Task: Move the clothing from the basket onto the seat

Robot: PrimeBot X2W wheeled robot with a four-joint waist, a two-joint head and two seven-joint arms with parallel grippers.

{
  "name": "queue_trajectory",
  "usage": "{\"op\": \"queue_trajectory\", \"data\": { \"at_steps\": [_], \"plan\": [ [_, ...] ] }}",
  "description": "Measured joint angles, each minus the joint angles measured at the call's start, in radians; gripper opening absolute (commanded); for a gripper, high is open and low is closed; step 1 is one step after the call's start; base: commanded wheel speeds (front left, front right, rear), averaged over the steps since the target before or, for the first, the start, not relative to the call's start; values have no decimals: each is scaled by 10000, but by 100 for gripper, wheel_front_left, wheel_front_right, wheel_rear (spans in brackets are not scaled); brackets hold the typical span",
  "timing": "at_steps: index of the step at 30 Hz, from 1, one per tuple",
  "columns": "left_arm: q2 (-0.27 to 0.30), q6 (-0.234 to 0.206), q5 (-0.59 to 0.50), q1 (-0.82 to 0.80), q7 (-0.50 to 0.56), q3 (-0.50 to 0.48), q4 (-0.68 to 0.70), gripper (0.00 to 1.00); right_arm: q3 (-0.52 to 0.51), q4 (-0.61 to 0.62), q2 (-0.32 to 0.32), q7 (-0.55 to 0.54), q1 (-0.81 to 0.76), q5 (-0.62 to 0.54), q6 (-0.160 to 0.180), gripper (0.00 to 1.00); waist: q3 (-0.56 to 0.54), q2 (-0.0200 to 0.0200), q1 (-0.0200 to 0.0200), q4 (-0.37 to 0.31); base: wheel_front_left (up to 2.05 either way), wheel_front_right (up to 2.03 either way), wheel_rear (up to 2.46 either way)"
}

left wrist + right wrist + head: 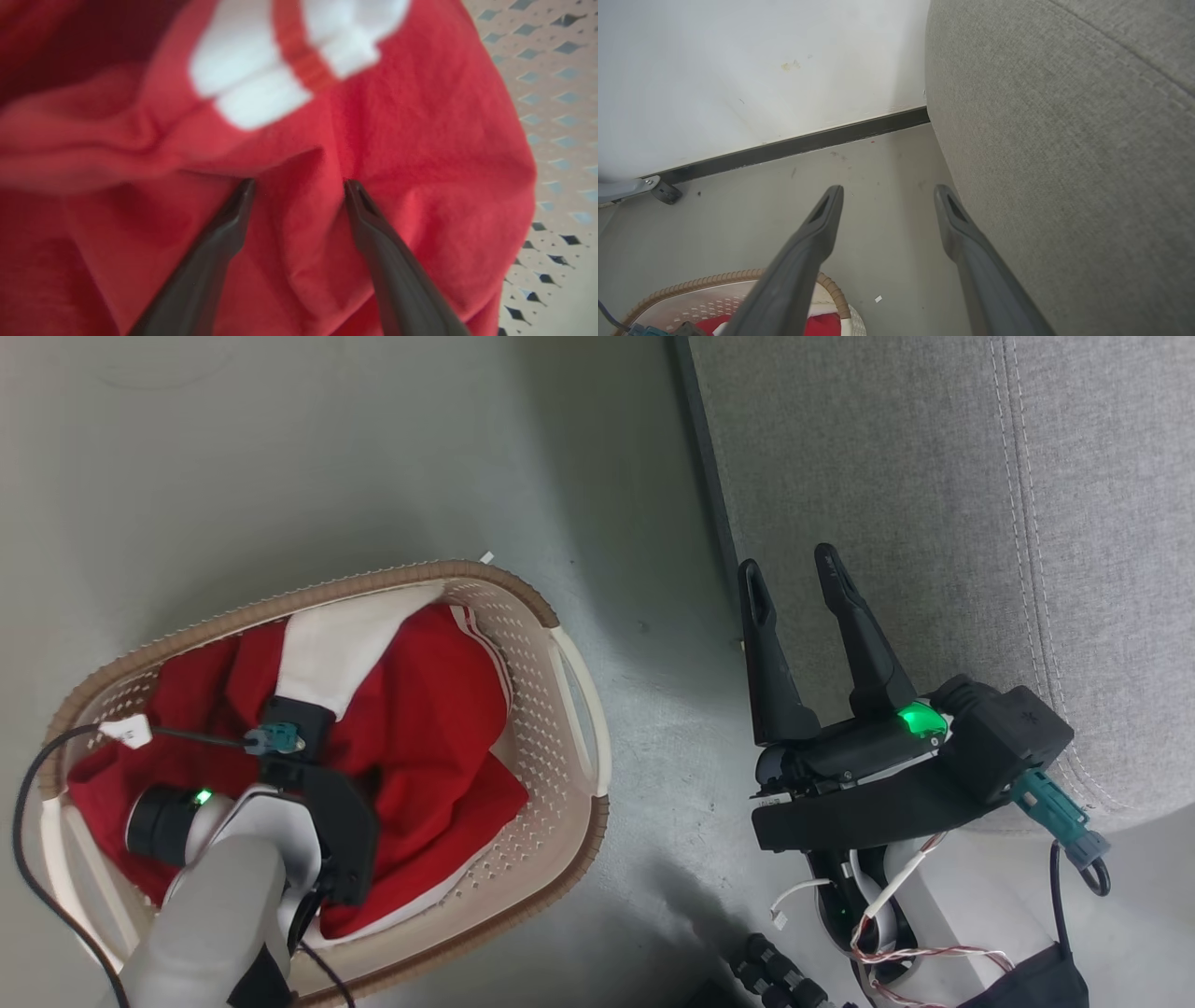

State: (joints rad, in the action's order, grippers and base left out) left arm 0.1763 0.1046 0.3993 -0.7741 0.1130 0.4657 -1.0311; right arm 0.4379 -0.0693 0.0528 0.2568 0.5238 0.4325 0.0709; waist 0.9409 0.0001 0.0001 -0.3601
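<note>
Left end effector [300, 186] is buried tips-first in the clothing [420, 140]. Its two dark fingers [219, 242] are spread wide and press into the red cloth, with a raised fold of fabric lying between them. They are not closed on it. In the head view its pale forearm [219, 905] comes up from the lower left corner and slants down over the near rim of the basket [523, 583]. The dark wrist is bent so the fingers point into the pile, just below a broad white stripe. A black cable [28, 859] with a white tag loops from the wrist out past the basket's left rim.

The clothing [429, 709] lies crumpled inside the basket and fills most of it, reaching up to the far rim. The perforated cream wall [551, 93] shows bare at the right side, by the handle.

Right end effector [791, 565] hangs empty with its fingers spread wide, pointing up the head view and leaning slightly left. A green light glows at the base of the fingers. It sits at the left edge of the sofa [887, 448], well apart from the basket. The grey floor [280, 448] carries both the basket and the sofa, with a bare strip between them.

From the right wrist, the fingers [803, 252] reach over the floor with the sofa [1064, 163] just beside them. A white wall [738, 70] with a dark baseboard [808, 142] stands beyond.
</note>
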Motion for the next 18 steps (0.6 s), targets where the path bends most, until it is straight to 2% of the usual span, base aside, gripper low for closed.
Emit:
{"op": "queue_trajectory", "data": {
  "at_steps": [8, 14, 15, 16, 18],
  "plan": [
    [-42, -274, -575, -177, 617, 516, -748, 100, 104, -27, -8, -2, 2, 90, 96, 100, 182, -1, -1, -190, 0, 0, 0],
    [-82, -445, -589, -404, 805, 562, -984, 100, 113, -44, -10, -2, 12, 88, 173, 100, 192, -1, -1, -179, 0, 0, 0],
    [-82, -443, -606, -461, 905, 608, -1028, 87, 113, -56, -10, 0, 13, 90, 174, 100, 193, -2, -1, -175, 0, 0, 0],
    [-84, -431, -660, -499, 997, 658, -1083, 69, 117, -69, -10, -2, 17, 90, 174, 100, 192, -2, -1, -171, 0, 0, 0],
    [-92, -412, -784, -557, 1097, 696, -1187, 22, 117, -82, -10, -2, 26, 90, 182, 100, 187, -1, -1, -162, 0, 0, 0]
  ]
}}
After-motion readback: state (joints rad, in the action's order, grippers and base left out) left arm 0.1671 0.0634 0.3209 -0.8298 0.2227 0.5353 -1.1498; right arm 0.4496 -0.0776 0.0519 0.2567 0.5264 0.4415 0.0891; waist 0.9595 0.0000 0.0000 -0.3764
